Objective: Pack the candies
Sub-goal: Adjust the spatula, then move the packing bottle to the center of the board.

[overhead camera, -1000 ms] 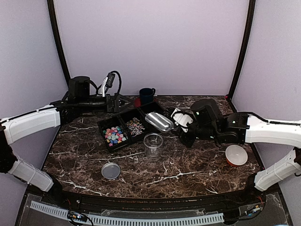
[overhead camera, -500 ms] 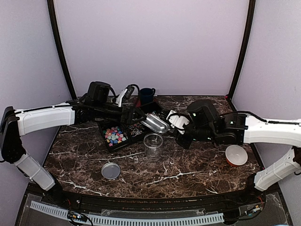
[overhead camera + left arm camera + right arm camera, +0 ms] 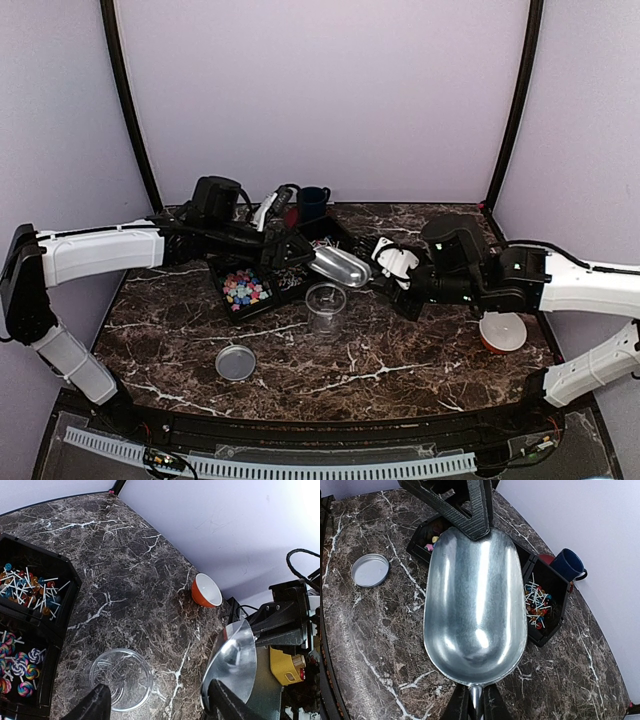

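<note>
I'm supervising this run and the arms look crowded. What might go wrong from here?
The left gripper, open, sits right at the tip of the empty metal scoop that the right gripper holds; a nudge may twist it in that grip. The open clear jar stands close by the scoop and might get tipped.

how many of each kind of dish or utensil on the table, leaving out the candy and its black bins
clear jar: 1
metal lid: 1
metal scoop: 1
orange bowl: 1
blue mug: 1
red dish: 1
total: 6
</note>
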